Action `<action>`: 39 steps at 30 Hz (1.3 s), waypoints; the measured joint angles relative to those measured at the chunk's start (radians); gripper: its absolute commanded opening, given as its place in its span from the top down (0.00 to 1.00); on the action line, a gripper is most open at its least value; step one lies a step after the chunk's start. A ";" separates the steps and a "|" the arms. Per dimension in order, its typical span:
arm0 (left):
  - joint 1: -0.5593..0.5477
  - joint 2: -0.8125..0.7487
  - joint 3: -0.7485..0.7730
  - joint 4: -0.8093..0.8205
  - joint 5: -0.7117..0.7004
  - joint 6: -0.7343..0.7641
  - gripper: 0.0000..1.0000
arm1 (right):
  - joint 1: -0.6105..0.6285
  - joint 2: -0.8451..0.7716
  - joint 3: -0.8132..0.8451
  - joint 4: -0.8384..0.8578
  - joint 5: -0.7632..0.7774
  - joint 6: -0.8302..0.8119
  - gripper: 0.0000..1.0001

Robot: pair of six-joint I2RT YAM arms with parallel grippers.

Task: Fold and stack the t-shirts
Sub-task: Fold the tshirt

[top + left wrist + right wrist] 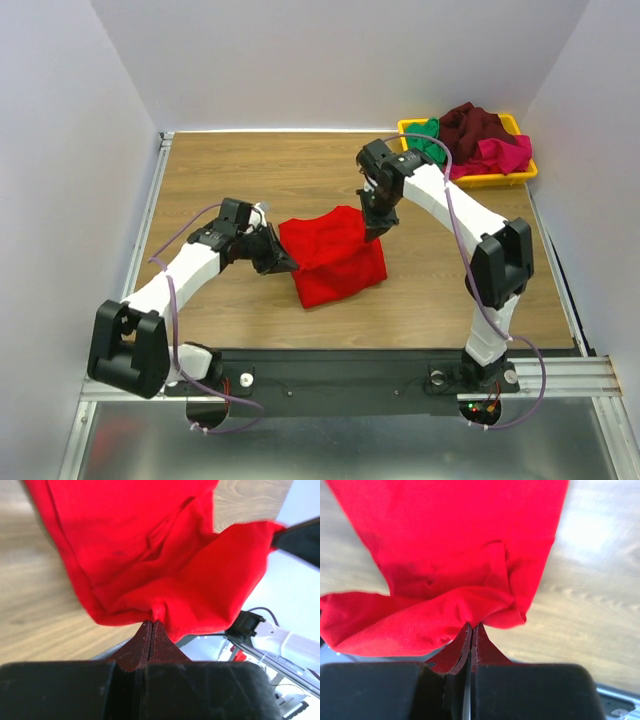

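Both grippers are clamped tight on the red shirt (338,268), which sits mid-table (220,180). The left gripper (151,626) pinches its left edge and the right gripper (471,628) has the right edge, with the cloth between them raised. The green shirt (425,133), maroon shirt (476,124) and pink shirt (503,155) are heaped in the tray (497,181), far right corner.
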 measured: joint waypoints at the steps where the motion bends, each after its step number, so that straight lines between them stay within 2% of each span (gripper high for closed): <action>1: 0.004 0.018 0.000 0.010 0.004 0.011 1.00 | -0.007 0.020 0.016 0.007 0.008 -0.008 1.00; 18: 0.086 0.289 0.122 0.161 0.027 0.063 1.00 | -0.086 0.291 0.339 0.037 0.039 -0.097 1.00; 28: 0.141 0.366 0.196 0.177 0.026 0.087 1.00 | -0.105 0.431 0.512 0.051 0.039 -0.134 1.00; 39: 0.167 0.446 0.232 0.184 0.019 0.108 1.00 | -0.105 0.479 0.575 0.109 0.038 -0.145 1.00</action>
